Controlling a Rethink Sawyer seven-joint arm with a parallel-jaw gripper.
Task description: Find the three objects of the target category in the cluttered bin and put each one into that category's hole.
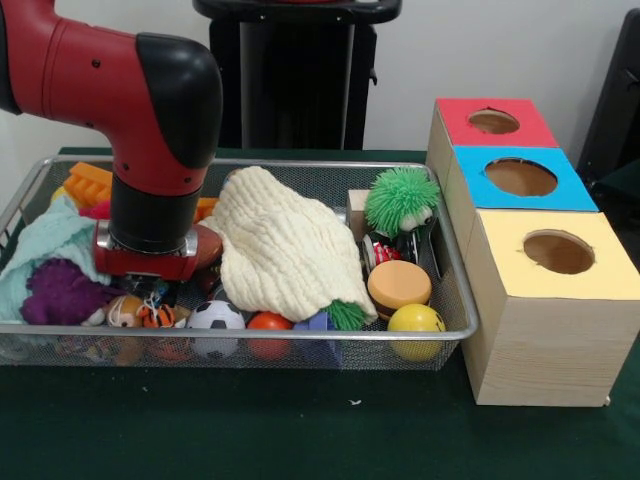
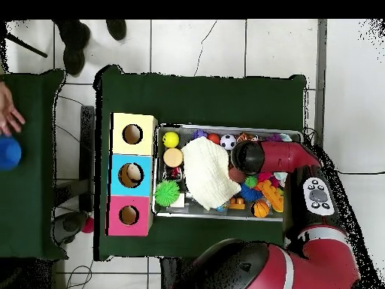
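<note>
Claw (image 1: 150,290) state unclear, sunk in clutter of wire bin (image 1: 300,335).

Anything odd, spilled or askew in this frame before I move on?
Nothing has spilled or looks damaged. The one thing that stands out is a cream knitted cloth draped across the middle of the wire-mesh bin, hiding whatever lies under it. The three boxes stand lined up beside the bin.

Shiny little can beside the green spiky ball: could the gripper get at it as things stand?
Probably, but tightly: the can is uncovered yet wedged between the green spiky ball, an orange disc and the cream cloth. The gripper sits at the basket's other end.
</note>
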